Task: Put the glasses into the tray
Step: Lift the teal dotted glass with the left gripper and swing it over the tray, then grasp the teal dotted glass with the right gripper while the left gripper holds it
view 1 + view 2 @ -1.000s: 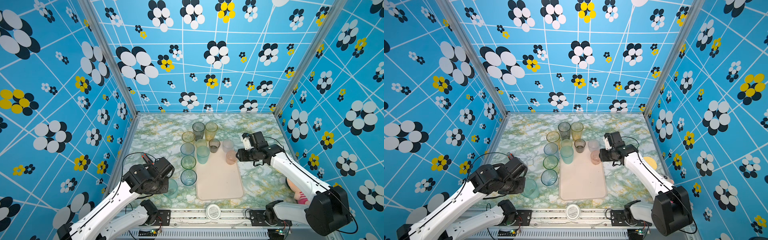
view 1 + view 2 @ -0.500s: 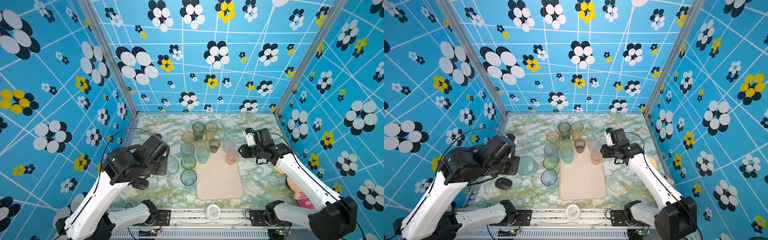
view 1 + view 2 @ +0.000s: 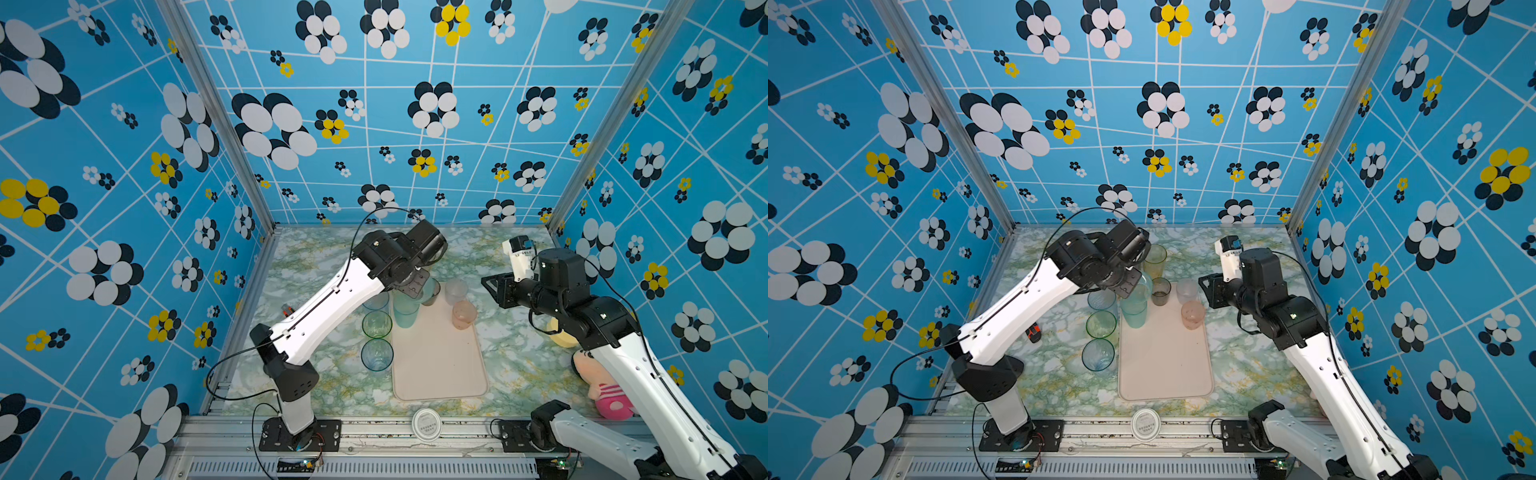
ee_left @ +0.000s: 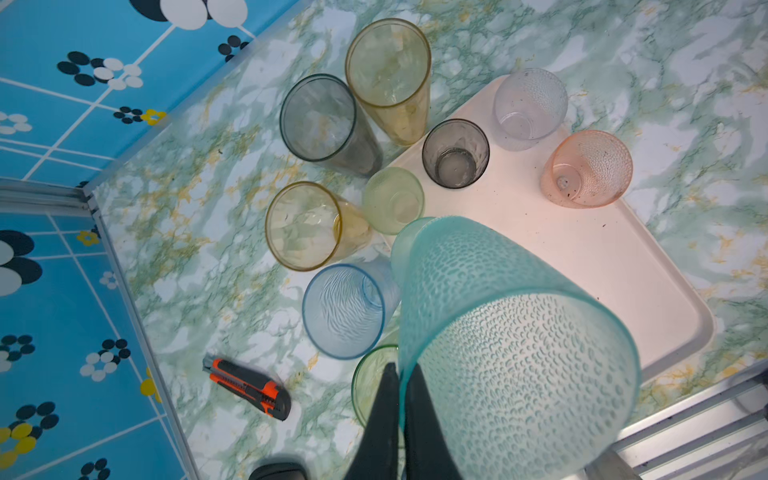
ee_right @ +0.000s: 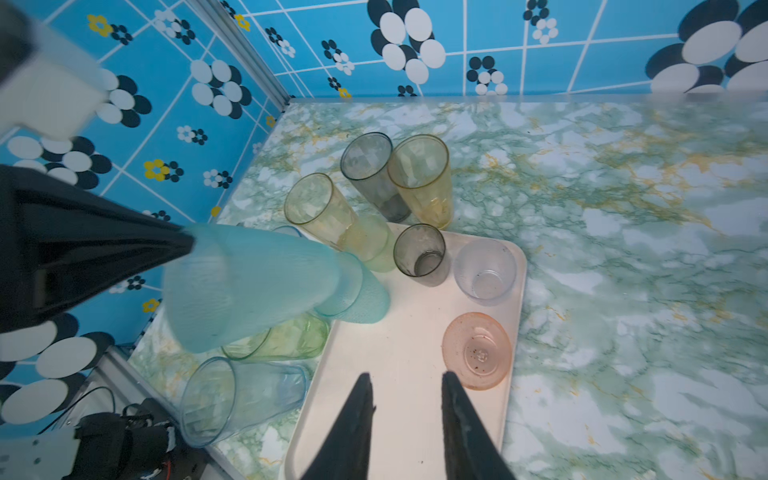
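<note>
My left gripper [image 4: 401,368] is shut on the rim of a teal dimpled glass [image 4: 519,353], tilted and held in the air over the far left corner of the cream tray [image 3: 436,365]. Another teal glass [image 3: 405,316], a smoky grey glass [image 4: 455,153], a clear glass [image 4: 530,108] and a pink glass [image 4: 588,168] stand on the tray. Tall grey [image 4: 320,120] and amber [image 4: 388,66] glasses, a blue one [image 4: 345,311] and a green one [image 3: 377,324] stand on the table beside it. My right gripper [image 5: 407,376] hangs open and empty above the tray, near the pink glass [image 5: 476,351].
An orange box cutter [image 4: 247,386] lies on the table left of the glasses. A round white lid [image 3: 427,424] sits on the front rail. A pink plush toy [image 3: 602,390] and a yellow disc [image 3: 561,336] lie at the right, under my right arm. Patterned walls enclose three sides.
My left arm has lifted the teal glass from the near left of the table and swung it over the tray's far end. The right gripper has drawn back from the pink glass, its jaws narrowing.
</note>
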`<state>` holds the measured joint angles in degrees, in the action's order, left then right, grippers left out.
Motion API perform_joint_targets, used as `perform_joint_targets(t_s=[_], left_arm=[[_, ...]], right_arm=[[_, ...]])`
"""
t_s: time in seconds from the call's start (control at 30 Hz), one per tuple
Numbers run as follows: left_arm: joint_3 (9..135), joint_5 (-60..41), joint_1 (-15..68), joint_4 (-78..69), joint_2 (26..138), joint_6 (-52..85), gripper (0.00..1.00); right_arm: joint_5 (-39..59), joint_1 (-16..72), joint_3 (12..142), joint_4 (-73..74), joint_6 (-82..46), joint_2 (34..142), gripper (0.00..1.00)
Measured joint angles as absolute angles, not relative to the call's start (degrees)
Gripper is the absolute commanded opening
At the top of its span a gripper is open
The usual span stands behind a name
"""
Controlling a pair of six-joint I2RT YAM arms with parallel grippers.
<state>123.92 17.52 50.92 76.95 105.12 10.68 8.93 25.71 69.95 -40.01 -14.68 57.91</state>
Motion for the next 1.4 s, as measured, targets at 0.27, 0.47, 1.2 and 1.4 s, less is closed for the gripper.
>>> perform_joint_targets(t_s=[0.27,0.47,1.2,1.4], left_arm=[[127.7,14.4,51.6,71.8,109.6,7.8,0.00],[128.2,11.9,51.8,69.2,110.6,7.4,0.00],[128.3,9.3,52.6,67.6,112.1,7.2,0.00],[128.3,8.9,52.6,67.0,112.2,7.9,0.00]], right_arm=[[7.4,32.8,70.7,-40.0,-16.0,61.2,0.32],[4.5,35.3,71.6,-40.0,-16.0,65.0,0.33],[-7.7,36.8,73.5,-39.8,-15.8,70.3,0.16],[-9.9,36.8,73.7,-39.6,-16.3,71.7,0.04]])
